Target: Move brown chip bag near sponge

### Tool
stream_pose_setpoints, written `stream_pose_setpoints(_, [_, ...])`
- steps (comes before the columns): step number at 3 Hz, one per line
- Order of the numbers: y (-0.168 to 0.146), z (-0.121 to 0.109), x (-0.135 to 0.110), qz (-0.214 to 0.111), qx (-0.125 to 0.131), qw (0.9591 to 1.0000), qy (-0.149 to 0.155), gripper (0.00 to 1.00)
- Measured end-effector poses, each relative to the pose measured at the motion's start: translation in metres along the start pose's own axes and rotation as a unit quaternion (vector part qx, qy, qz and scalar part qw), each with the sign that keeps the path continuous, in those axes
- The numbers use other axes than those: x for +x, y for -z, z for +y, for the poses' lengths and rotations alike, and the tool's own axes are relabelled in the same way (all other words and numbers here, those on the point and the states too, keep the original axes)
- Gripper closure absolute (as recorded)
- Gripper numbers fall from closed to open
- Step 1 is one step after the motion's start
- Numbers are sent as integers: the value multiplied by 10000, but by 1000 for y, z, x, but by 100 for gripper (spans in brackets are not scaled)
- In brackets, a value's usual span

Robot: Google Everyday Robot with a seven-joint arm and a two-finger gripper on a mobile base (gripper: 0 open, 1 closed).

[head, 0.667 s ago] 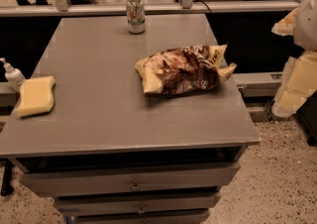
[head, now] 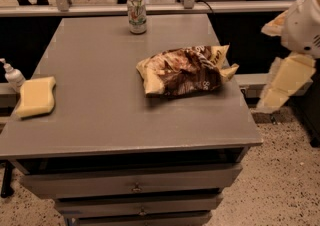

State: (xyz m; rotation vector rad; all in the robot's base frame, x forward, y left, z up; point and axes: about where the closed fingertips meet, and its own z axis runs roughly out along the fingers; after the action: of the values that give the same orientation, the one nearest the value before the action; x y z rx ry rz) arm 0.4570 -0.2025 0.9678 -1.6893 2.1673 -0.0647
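The brown chip bag [head: 184,71] lies crumpled on the right half of the grey table [head: 100,120], with pale yellow ends and white lettering. The sponge [head: 36,96], a pale yellow block with wavy sides, lies flat at the table's left edge, far from the bag. My gripper [head: 286,77] hangs off the table's right side, to the right of the bag and apart from it, and holds nothing.
A green-and-white soda can [head: 136,14] stands upright at the table's back edge. A small white pump bottle [head: 13,76] stands just behind the sponge. Drawers [head: 135,187] sit under the tabletop. Speckled floor lies to the right, a rail behind.
My gripper has shifted a little to the left, closer to the table's right edge. The bag, sponge and can have not moved.
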Motion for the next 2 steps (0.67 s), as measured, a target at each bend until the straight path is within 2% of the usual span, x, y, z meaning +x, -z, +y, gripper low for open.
stream_pose_setpoints(1, [-51,-29,-34,-888,54,9960,-74,0])
stream_pose_setpoints(2, [-88,-57,-70,-1600,175,9869,-132,0])
